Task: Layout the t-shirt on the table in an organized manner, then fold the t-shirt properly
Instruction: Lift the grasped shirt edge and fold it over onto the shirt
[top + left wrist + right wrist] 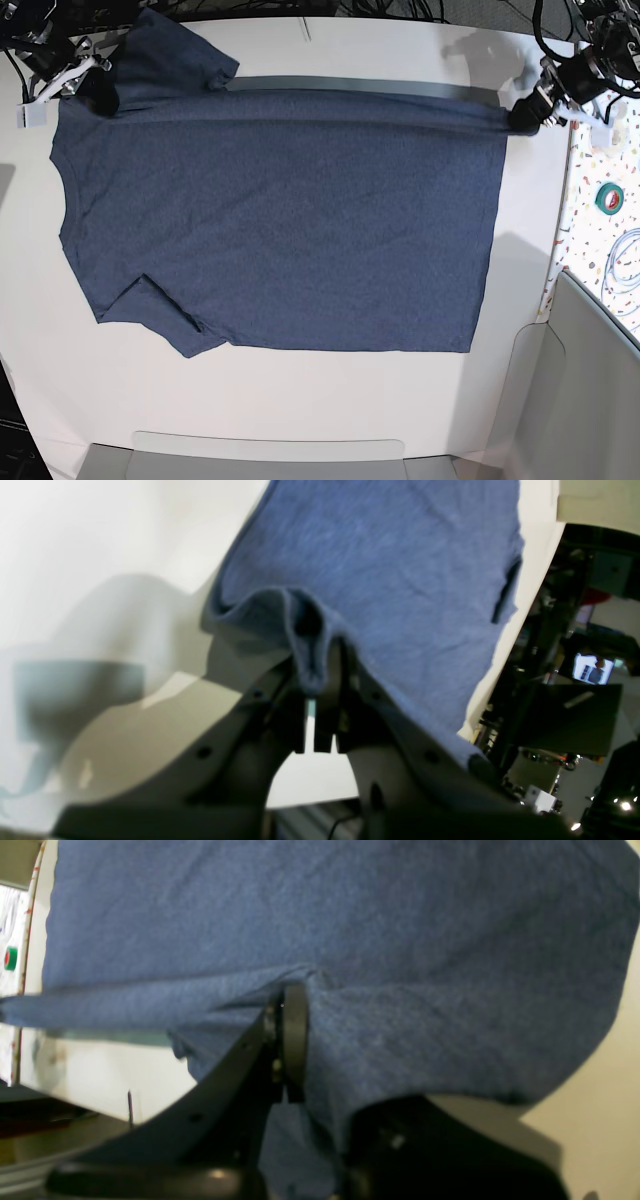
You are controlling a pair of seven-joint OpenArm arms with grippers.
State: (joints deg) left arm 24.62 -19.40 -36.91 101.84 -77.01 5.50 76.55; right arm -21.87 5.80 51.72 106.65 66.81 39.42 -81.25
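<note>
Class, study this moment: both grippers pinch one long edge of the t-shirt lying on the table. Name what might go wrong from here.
1. The left gripper pinches only a small bunched fold of the t-shirt; it may slip out under tension.
2. The right gripper grips near a sleeve, which may drag or crumple.
3. The held edge hangs taut above the table; uneven motion may skew the shirt.

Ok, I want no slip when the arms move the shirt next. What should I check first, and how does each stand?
1. Left gripper shut on the t-shirt: ok.
2. Right gripper shut on the t-shirt: ok.
3. Far edge taut between the two grips: ok.
4. Body flat on the table: ok.
5. Near sleeve flat: not ok, folded over.
6. Lettering side up or down: cannot tell.
</note>
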